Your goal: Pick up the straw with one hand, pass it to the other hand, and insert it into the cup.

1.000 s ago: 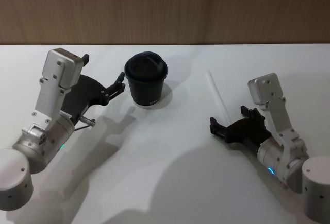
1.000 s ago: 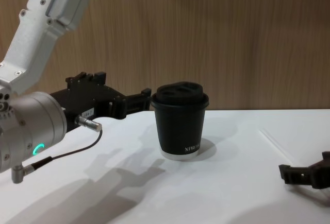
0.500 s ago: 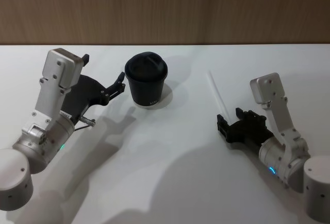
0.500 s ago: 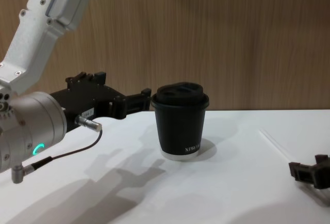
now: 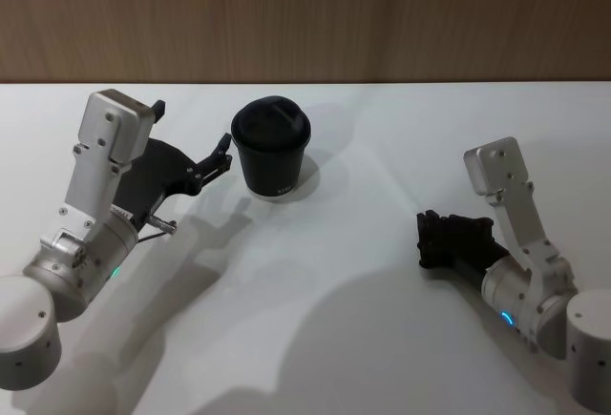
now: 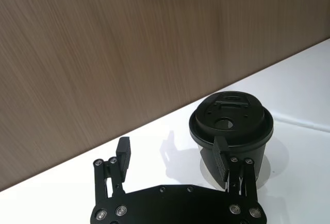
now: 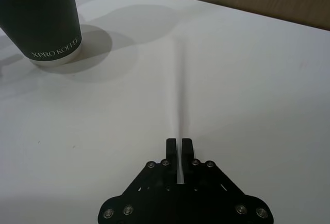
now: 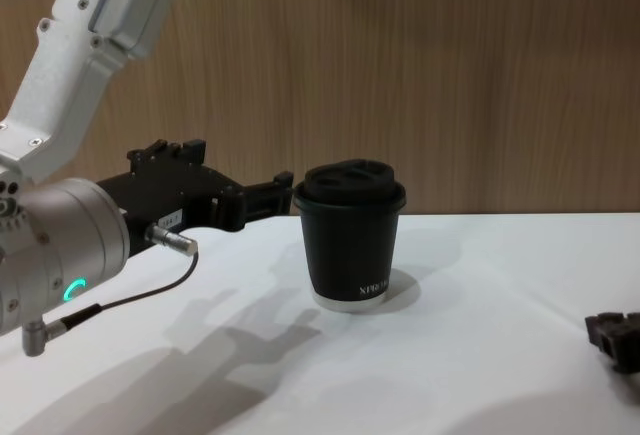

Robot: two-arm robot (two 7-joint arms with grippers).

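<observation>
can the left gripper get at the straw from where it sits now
Probably not directly. The left gripper is open beside the cup, which stands between it and the straw, pinched in the right gripper. It would have to clear the cup.

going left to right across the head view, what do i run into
left gripper, open → cup → right gripper, shut on the straw

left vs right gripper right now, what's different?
The left gripper has its fingers spread wide, empty; the right gripper has them shut on the straw. The left gripper sits beside the cup, one finger close to its side; the right gripper is well to the cup's right. Both are black, two-fingered, over the white table.
</observation>
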